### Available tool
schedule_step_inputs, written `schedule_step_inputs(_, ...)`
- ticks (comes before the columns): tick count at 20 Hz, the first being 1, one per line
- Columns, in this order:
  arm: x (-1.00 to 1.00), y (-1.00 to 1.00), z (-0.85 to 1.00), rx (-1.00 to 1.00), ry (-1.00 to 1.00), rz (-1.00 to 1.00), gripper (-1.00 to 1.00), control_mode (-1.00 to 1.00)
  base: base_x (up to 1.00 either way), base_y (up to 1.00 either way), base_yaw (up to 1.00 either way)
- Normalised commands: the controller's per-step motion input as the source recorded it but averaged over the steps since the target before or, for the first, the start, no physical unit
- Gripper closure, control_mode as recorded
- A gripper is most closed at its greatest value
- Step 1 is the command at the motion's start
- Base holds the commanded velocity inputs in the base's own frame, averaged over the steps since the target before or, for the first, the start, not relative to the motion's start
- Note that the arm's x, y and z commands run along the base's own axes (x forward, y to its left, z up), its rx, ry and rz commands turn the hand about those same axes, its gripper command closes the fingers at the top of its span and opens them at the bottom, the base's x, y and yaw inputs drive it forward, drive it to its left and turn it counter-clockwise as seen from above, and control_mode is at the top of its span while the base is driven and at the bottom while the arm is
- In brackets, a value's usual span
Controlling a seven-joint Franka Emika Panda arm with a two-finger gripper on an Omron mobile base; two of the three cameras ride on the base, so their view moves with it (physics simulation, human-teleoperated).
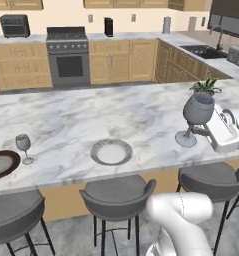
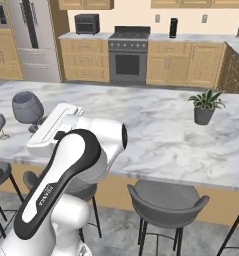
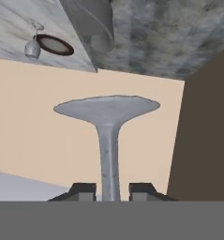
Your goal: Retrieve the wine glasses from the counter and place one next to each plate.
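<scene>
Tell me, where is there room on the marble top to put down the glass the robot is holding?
Bare marble lies right of the light plate, between it and the held glass. The wide stretch behind both plates is free too. It is crowded at the left edge, where the other glass stands beside the dark plate.

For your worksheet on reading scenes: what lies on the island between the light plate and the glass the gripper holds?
Nothing: in the left base view, bare marble island separates the light plate from the held wine glass.
</scene>
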Motion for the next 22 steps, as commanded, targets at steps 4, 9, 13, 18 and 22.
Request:
schedule_step_inputs(4,0.00,0.00,0.00,0.00,0.00,0.00,1.00,1.00,0.41,0.00,0.14)
schedule_step_inputs(9,0.00,0.00,0.00,0.00,0.00,0.00,1.00,1.00,0.54,-0.18,0.07)
schedule_step_inputs(13,0.00,0.00,0.00,0.00,0.00,0.00,1.00,1.00,0.57,-0.26,0.05)
schedule_step_inputs(18,0.25,-0.22,-0.07,0.01,0.00,0.03,1.00,-1.00,0.18,-0.11,0.02)
schedule_step_inputs(22,0.51,-0.39,-0.30,0.00,0.00,0.04,1.00,-1.00,0.00,0.00,0.00)
